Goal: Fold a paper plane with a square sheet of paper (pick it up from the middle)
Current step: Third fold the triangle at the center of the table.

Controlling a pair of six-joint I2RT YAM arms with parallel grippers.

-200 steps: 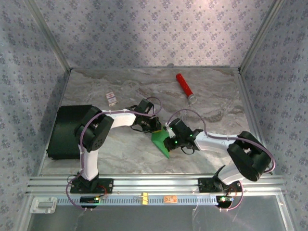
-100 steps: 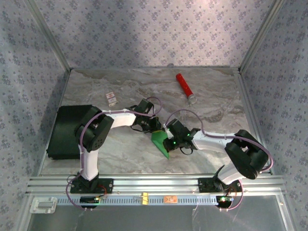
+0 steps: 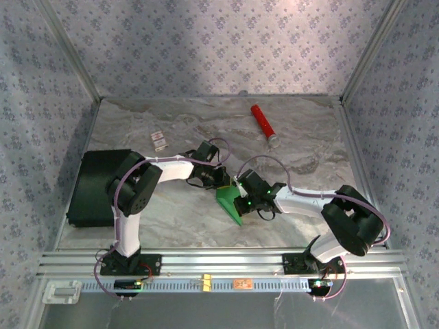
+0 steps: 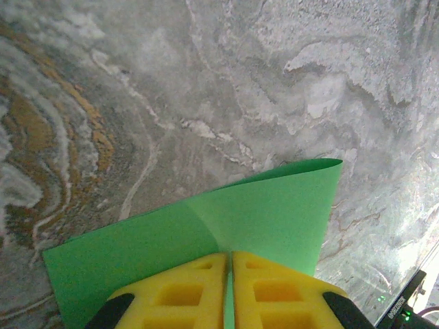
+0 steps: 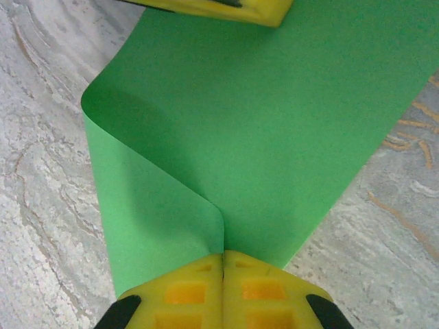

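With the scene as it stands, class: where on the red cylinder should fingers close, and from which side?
Grip the red cylinder mid-body, coming from above, probably with fingers across its narrow width. It lies flat on the table, long axis slanting, with bare surface on both sides.

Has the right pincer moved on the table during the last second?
Yes, slightly: the right pincer, shut on the green paper, shifted left, toward the black box.
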